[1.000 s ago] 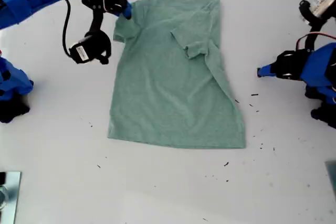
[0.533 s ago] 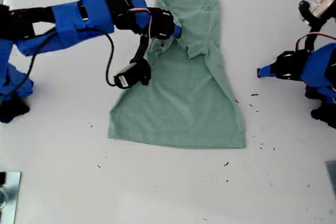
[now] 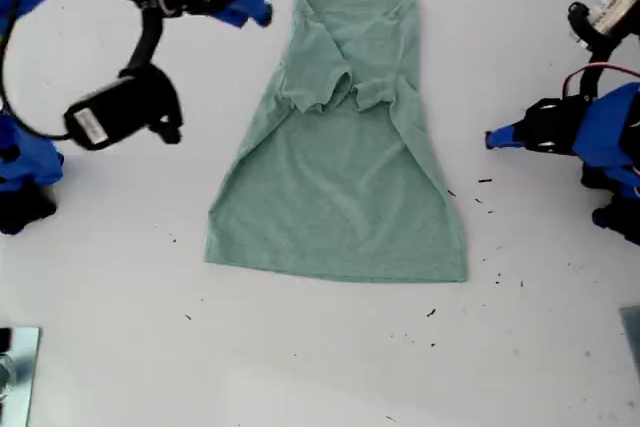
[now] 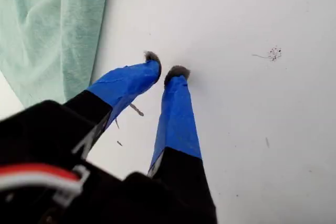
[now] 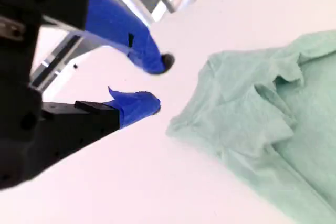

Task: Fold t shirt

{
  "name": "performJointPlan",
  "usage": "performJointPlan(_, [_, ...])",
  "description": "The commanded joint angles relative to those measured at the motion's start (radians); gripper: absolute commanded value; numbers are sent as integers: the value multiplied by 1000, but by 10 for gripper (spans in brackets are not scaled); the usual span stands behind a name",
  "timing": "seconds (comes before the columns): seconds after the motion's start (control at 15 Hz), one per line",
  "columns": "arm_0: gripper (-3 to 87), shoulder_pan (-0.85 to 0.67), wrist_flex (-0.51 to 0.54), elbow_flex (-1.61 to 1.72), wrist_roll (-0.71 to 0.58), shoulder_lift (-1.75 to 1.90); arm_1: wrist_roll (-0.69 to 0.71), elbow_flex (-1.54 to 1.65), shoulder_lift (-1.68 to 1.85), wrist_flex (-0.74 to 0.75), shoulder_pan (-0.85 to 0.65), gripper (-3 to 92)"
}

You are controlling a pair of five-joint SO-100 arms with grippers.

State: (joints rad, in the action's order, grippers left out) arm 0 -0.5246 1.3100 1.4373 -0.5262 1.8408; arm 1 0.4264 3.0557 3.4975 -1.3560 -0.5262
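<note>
Exterior view, left side, second hand: it is held above the bench near the bench edge at the exterior view's top, just beside the shirt's shoulder and apart from the cloth.
Second hand, opening: in the second wrist view its jaws are seen spread wide, with nothing between them.
T shirt: it is laid flat in the middle of the bench, neck toward the edge at the exterior view's top and hem toward the bottom edge.
Sleeves: both are turned in over the chest, the one nearer the second hand meeting the other at about the middle.
Step in hand: the sleeve folds are judged done; the body is not yet folded.
Next move: the hem or a long side would need to be pinched and carried over the chest without the sleeves being dragged open.
Exterior view, right side, first hand: it is parked low near the shirt's side edge, not touching it.
First hand, opening: in the first wrist view its tips are almost pressed together, and nothing is held.
</note>
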Motion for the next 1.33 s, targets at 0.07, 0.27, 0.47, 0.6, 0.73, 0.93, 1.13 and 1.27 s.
performJointPlan(0.07, [-2,225,-572,1310,244,864,2,23,11,-20,11,49])
performJointPlan(0.27, [-2,224,-545,1717,362,1216,-17,26,11,-28,6,25])
performJointPlan(0.47, [-2,225,-511,1741,388,1284,-40,-54,6,-48,40,24])
performJointPlan(0.6, [-2,227,-514,1741,383,1284,-26,-482,-336,-115,67,25])
performJointPlan(0.73, [-2,219,-517,1741,379,1284,-23,-1026,-851,-247,227,25])
performJointPlan(0.93, [-2,201,-518,1747,367,1298,-58,-1598,-1463,-353,474,24])
performJointPlan(1.13, [-2,202,-512,1753,360,1319,-92,-1640,-1514,-370,540,42])
performJointPlan(1.27, [-2,201,-514,1753,353,1319,-74,-1629,-1493,-394,583,285])
